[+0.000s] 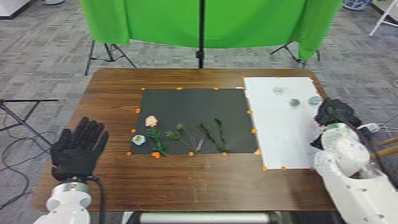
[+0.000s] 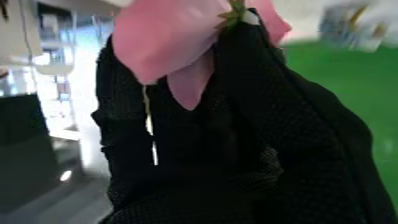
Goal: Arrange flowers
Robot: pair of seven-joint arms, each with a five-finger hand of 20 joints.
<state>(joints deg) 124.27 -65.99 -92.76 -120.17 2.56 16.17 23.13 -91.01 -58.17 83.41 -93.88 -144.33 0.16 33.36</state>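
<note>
We have the pink flower (image 2: 164, 37) pinched in the fingers of our right hand (image 1: 338, 112), its petals overlapping the black glove and its green sepals (image 2: 234, 14) beside a fingertip. That hand is at the right edge of the white sheet (image 1: 284, 135). Our left hand (image 1: 78, 152), fingers straight and spread, is over the left side of the desk (image 1: 195, 187), well apart.

What we turn on now is the way to the round glassy pieces, vases by our guess. The nearest (image 1: 314, 100) lies just beside the right hand, on its inner, far side; another (image 1: 295, 102) is further left, and the palest (image 1: 279, 90) beyond that. The right hand is clearly nearer, so placing should be its job. We cannot tell how the flower's stem runs, and we would want it lined up with an opening before lowering.

A pale pink bloom (image 1: 151, 121), a white-and-blue flower (image 1: 139, 139) and green sprigs (image 1: 213, 135) lie on the black mat (image 1: 195, 100).
</note>
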